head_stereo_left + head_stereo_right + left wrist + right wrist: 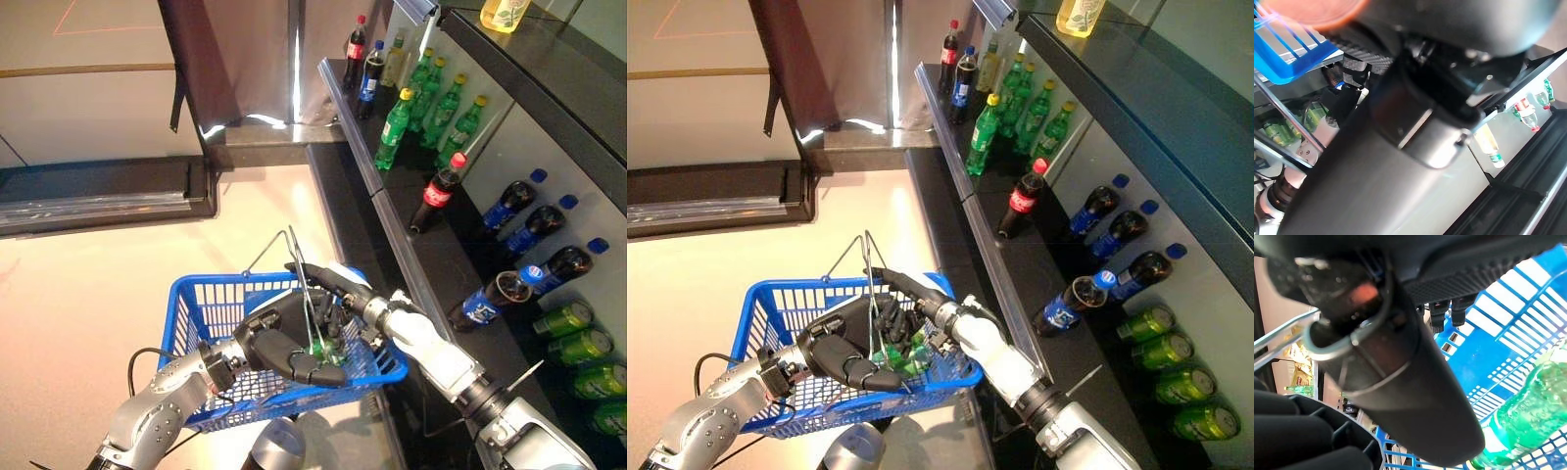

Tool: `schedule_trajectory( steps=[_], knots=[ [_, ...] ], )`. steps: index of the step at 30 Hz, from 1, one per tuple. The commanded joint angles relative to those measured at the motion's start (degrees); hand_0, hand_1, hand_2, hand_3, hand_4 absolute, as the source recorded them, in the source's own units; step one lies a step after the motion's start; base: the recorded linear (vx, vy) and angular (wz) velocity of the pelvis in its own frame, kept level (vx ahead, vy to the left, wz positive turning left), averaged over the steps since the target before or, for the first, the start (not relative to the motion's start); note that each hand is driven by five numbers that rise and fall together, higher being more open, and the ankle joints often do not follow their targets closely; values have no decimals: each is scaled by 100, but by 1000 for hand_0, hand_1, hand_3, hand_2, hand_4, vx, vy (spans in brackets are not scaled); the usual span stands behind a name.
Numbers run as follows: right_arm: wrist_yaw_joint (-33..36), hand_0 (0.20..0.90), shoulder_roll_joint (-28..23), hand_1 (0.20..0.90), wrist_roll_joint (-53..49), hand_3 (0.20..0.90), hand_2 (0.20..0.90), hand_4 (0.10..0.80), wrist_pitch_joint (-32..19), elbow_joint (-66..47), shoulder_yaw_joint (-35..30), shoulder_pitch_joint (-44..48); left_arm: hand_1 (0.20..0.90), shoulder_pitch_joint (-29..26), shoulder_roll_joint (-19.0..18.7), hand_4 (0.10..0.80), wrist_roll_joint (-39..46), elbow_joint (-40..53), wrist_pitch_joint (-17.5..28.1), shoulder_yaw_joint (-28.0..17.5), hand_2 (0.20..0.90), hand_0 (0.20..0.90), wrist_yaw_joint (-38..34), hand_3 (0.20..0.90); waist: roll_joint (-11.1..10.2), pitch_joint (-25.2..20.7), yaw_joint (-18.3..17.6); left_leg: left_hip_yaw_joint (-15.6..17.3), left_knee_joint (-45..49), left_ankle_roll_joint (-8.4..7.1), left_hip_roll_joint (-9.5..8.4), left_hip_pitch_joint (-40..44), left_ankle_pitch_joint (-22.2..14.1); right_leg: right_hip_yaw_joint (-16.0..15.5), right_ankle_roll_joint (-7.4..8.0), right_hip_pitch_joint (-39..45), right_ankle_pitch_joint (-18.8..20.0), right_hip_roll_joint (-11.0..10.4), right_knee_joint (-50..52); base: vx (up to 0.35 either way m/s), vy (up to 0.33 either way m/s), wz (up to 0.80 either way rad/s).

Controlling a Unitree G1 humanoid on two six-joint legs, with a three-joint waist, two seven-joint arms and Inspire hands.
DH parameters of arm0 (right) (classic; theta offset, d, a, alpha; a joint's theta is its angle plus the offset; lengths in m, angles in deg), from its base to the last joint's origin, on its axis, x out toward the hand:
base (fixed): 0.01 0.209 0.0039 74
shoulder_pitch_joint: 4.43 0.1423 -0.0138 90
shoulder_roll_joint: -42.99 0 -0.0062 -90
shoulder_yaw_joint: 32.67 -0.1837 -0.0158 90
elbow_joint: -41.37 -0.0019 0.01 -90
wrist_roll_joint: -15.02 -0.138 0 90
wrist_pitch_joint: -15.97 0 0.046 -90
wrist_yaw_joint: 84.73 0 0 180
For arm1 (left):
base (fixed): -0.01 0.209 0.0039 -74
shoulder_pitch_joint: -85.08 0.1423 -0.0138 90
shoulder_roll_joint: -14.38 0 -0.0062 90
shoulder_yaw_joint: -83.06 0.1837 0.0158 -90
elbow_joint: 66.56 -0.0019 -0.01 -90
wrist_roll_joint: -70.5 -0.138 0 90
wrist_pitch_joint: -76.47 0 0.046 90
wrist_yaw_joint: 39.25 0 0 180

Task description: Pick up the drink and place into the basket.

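The blue plastic wire-handled shopping basket (211,304) hangs in the lower middle of the head views, its thin metal handles (294,257) raised. The left hand (284,351), entering from 8 o'clock, has its dark fingers curled around the basket's raised wire handles — it carries the basket. The right hand (906,308) reaches in from 4 o'clock over the basket's right edge; its fingers lie down inside among the wires, and they are spread wide open. The green plastic drink bottle (1528,416) lies on its side on the basket floor — just beneath the right hand. At 1 to 3 o'clock the dark store shelf (431,255) holds upright green bottles (395,127), cola bottles (439,193) and green cans (578,345).
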Motion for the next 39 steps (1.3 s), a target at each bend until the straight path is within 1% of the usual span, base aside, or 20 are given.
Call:
schedule_trajectory(
  steps=[1,10,13,19,21,27,34,39],
  knots=[
    [349,900,-85,900,-286,900,900,800,-635,-708,-202,63,300,-804,889,100,1020,1137,1799,-530,300,300,521,200,150,-975,-119,68,-108,104,-10,230,-138,210,-329,-187,273,164,267,0,0,0],
    [533,900,-23,900,-461,900,900,800,-825,-1032,-539,-98,300,-699,977,100,1008,961,2108,-795,300,300,-4,200,155,-960,-222,155,-108,113,4,240,-155,340,-332,-237,272,186,259,-4,1,-1],
    [734,900,98,900,-441,900,900,800,-976,-1094,-635,-299,300,-644,1058,100,1016,881,2218,-891,300,300,-277,200,174,-963,-284,208,-108,127,16,261,-173,392,-333,-254,258,184,276,-4,2,-5],
    [1117,900,216,900,-336,900,900,800,-1303,-1272,-732,-606,300,-586,1151,100,878,789,2462,-903,300,300,-668,200,216,-981,-463,328,-108,150,27,248,-184,507,-305,-317,298,187,227,-10,3,-10],
    [1147,900,215,900,-308,900,900,800,-1376,-1360,-773,-649,300,-599,1170,100,814,767,2516,-913,300,300,-781,200,237,-974,-521,391,-108,152,42,253,-192,549,-296,-336,308,181,217,-14,-5,-13],
    [1221,900,179,900,-395,900,900,800,-1650,-1598,-886,-725,300,-632,1187,100,614,617,2613,-921,300,300,-1027,200,288,-955,-682,560,-108,152,85,263,-217,661,-271,-394,326,163,201,-17,-8,-16],
    [1349,900,126,900,-453,900,900,800,-1757,-1898,-965,-793,300,-613,1219,100,376,363,2648,-931,300,300,-1323,200,336,-956,-807,686,-108,155,116,283,-240,732,-255,-412,346,142,171,-3,-7,-10],
    [1313,900,44,900,-536,900,900,800,-1780,-2040,-1083,-814,300,-573,1213,100,319,165,2700,-964,300,300,-1481,200,351,-956,-887,760,-108,152,135,300,-251,777,-246,-433,356,140,164,2,-5,-7]
  ],
)
